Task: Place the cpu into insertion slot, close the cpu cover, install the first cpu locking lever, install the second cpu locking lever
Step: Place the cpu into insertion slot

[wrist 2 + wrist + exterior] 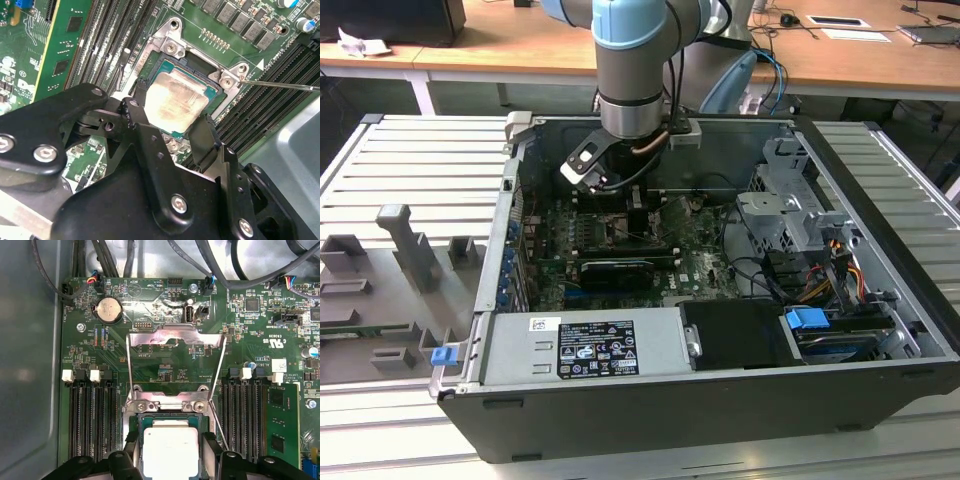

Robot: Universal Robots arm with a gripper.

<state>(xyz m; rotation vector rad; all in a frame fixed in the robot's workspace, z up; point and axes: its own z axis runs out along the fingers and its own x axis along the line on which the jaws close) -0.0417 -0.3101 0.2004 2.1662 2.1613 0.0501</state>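
Black gripper [169, 120] open around the cpu [171, 450], which sits at the insertion slot [172, 64].
Light, stiff and thin, the chip is likely fragile underneath and slick on top, so its two opposite edges are the right hold. Beyond it the cpu cover [175, 336] stands raised on its hinge; green motherboard [100, 355] lies all round, toward the far wall of the case [620, 400] in the exterior view.

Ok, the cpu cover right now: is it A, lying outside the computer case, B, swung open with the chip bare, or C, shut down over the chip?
B: in the first wrist view the cpu cover stands swung back on its hinge, and the cpu shows its pale top uncovered.
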